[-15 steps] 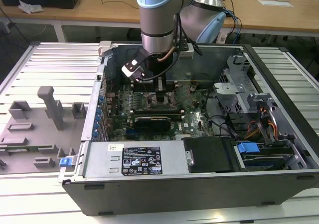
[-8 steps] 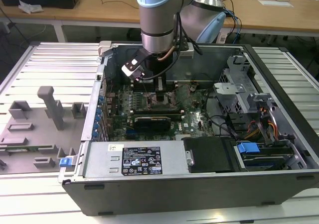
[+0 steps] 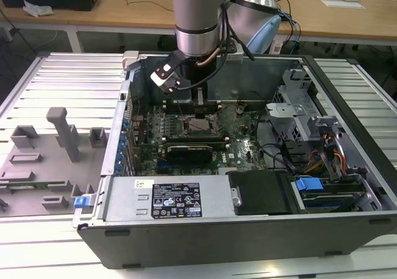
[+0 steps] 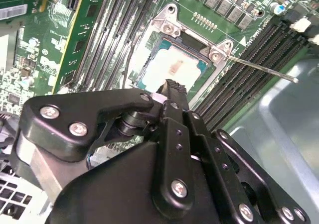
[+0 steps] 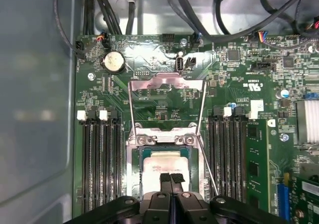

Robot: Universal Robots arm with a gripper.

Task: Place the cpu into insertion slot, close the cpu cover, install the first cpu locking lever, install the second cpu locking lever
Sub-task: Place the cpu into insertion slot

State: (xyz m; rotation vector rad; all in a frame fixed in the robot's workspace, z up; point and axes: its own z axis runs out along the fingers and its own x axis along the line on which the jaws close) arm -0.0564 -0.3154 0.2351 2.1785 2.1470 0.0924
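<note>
The cpu point(image 5: 160, 163) lies flat in the insertion slot point(image 5: 133, 141), its pale face showing in both wrist views point(image 4: 175, 67). My gripper point(image 5: 171, 176) hangs just above the chip's near edge, fingers shut together with nothing between them point(image 4: 172, 88). In the exterior view the gripper point(image 3: 200, 108) points straight down over the insertion slot point(image 3: 200, 127) in the middle of the motherboard. The cpu cover point(image 5: 167, 81) is swung open away from the slot. Thin locking lever rods point(image 5: 207, 169) stand unlatched beside the slot; one point(image 4: 259, 69) juts out over the memory slots.
Long black memory slots point(image 5: 102, 159) flank the socket on both sides. A black card point(image 3: 189, 150) sits in front of the socket, a silver power supply point(image 3: 167, 198) nearer, drive bays point(image 3: 310, 130) at the exterior view's right. A grey fixture tray point(image 3: 49, 161) lies outside the case.
</note>
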